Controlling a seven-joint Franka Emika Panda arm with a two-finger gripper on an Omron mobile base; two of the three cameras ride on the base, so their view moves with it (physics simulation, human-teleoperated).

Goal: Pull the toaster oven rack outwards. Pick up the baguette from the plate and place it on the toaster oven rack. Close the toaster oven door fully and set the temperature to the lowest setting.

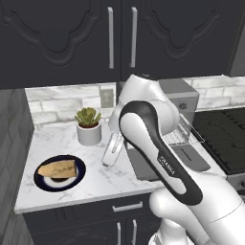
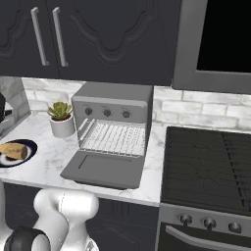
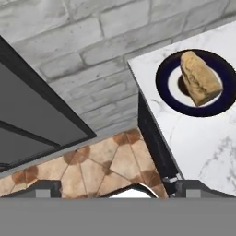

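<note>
countertop (image 1: 62, 139) of white marble carries everything here, with dark cabinets above and a dark stove (image 2: 206, 166) to the right, cut off by the frame edge. toaster oven (image 2: 113, 105) stands against the brick backsplash, matte grey, three small knobs across its upper front; any markings round the knobs are too small to read. in the left base view the white arm covers most of the oven, leaving just one corner and part of the interior. toaster oven door (image 2: 105, 169) lies folded down flat onto the counter, its handle bar hard to make out. toaster oven rack (image 2: 115, 138) sticks forward out of the cavity over the door, wire bars running front to back. the arm's dark band bears small writing, legible as "franka" in the left base view. plate (image 1: 45, 182) sits near the counter's front left corner, well apart from the oven, in front of a potted succulent (image 1: 88, 125). baguette (image 1: 58, 168) lies flat on the plate, its long axis running left-right across it. gripper (image 3: 115, 189) shows just two dark finger stubs at the bottom of the hand view, spread wide, nothing between them, floor tiles beneath.
</note>
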